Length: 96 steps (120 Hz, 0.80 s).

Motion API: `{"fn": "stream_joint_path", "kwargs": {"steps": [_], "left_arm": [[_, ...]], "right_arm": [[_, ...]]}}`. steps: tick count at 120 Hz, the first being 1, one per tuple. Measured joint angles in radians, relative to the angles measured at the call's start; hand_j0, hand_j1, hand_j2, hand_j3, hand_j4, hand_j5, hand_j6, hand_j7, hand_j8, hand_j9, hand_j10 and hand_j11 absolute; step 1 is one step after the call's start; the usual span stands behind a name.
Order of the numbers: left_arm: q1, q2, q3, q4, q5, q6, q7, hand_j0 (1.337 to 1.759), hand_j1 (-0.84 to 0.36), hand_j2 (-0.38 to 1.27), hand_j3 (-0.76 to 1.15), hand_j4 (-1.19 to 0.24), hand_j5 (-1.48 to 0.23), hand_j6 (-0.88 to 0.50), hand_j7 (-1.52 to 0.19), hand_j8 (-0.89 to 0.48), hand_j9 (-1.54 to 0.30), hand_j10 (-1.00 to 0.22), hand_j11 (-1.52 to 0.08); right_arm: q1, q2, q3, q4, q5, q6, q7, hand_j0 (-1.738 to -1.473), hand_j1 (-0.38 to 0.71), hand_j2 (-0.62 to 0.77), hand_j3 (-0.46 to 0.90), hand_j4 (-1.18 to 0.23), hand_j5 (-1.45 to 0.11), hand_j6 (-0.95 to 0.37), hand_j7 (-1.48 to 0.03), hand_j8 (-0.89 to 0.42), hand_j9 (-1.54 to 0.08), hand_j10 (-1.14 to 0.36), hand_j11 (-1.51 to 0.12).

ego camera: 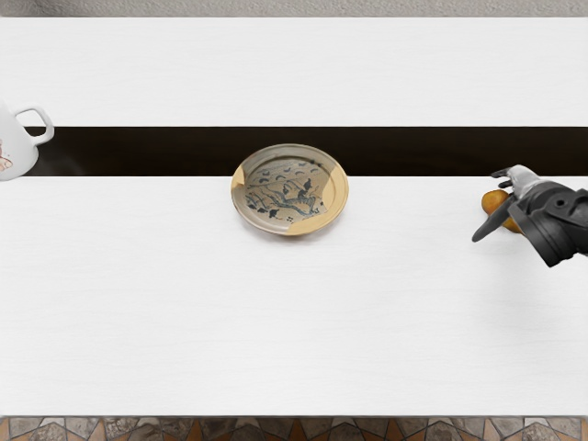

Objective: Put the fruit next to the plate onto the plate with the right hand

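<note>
A round tan plate [290,189] with a blue painted pattern lies on the white table near the middle, by the dark gap. An orange fruit [496,202] lies at the far right of the table, mostly hidden behind my right hand [507,204]. The dark hand comes in from the right edge and hovers right at the fruit, its fingers spread around it; whether they touch it is unclear. The left arm does not show.
A white mug [16,140] with a handle stands at the far left edge. A dark gap [165,152] runs across the table between the near and far white surfaces. A tiled floor shows below the near table edge.
</note>
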Motion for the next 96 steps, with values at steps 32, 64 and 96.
{"fn": "stream_joint_path", "kwargs": {"steps": [32, 64, 96], "left_arm": [[0.0, 0.0, 0.0, 0.0, 0.0, 0.0, 0.0, 1.658, 0.35, 0.0, 0.0, 0.0, 0.0, 0.0, 0.0, 0.0, 0.0, 0.0, 0.0], [-0.001, 0.0, 0.0, 0.0, 0.0, 0.0, 0.0, 1.658, 0.35, 0.0, 0.0, 0.0, 0.0, 0.0, 0.0, 0.0, 0.0, 0.0, 0.0], [-0.001, 0.0, 0.0, 0.0, 0.0, 0.0, 0.0, 1.658, 0.35, 0.0, 0.0, 0.0, 0.0, 0.0, 0.0, 0.0, 0.0, 0.0, 0.0]], "right_arm": [[-0.005, 0.003, 0.0, -0.036, -0.01, 0.0, 0.0, -1.658, -0.13, -0.04, 0.0, -0.19, -0.24, -0.19, -0.24, -0.19, -0.24, -0.19, -0.24], [-0.024, 0.03, 0.001, -0.093, -0.014, 0.0, 0.0, -1.658, -0.12, -0.04, 0.0, -0.19, -0.25, -0.19, -0.24, -0.19, -0.24, -0.19, -0.24], [-0.032, 0.064, 0.0, -0.13, -0.016, 0.0, 0.0, -1.658, -0.11, -0.04, 0.0, -0.2, -0.27, -0.21, -0.26, -0.21, -0.27, -0.21, -0.26]]}}
